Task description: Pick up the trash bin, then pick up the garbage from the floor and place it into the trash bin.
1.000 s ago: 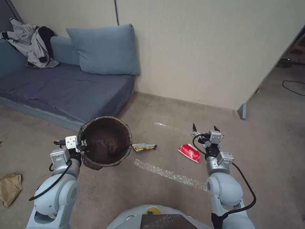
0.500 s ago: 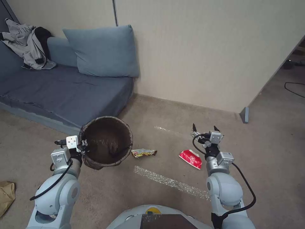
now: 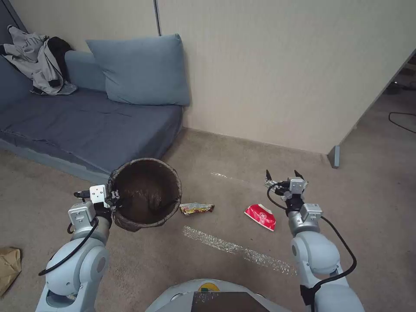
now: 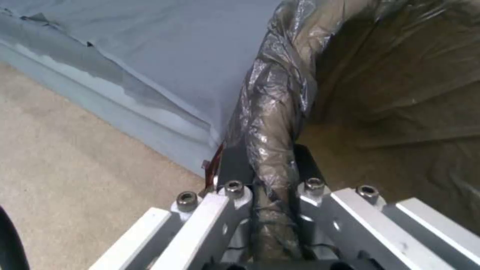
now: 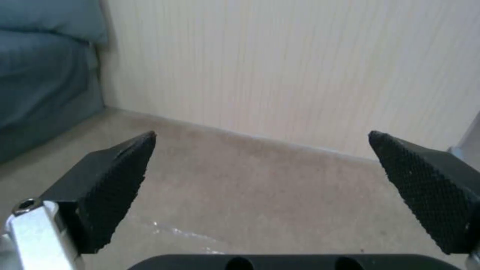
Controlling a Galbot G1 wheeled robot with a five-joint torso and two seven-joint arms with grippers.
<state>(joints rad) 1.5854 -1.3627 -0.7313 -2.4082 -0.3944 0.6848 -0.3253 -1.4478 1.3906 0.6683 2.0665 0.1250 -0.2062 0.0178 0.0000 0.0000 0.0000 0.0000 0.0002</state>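
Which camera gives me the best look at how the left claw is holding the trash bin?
The left wrist view: the left claw shows close up, shut on the bagged rim of the trash bin, one finger inside, one outside. The head view gives the whole bin held off the carpet, the grip small. The right wrist view faces wall and carpet.

The trash bin (image 3: 147,193) hangs left of two garbage packets (image 3: 197,208), sofa (image 3: 86,121) behind it.

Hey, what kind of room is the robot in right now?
Probably a living room or lounge in a home or office. A blue sofa with a cushion and a jacket thrown on it stands against a plain wall, and the floor is beige carpet with snack wrappers lying on it.
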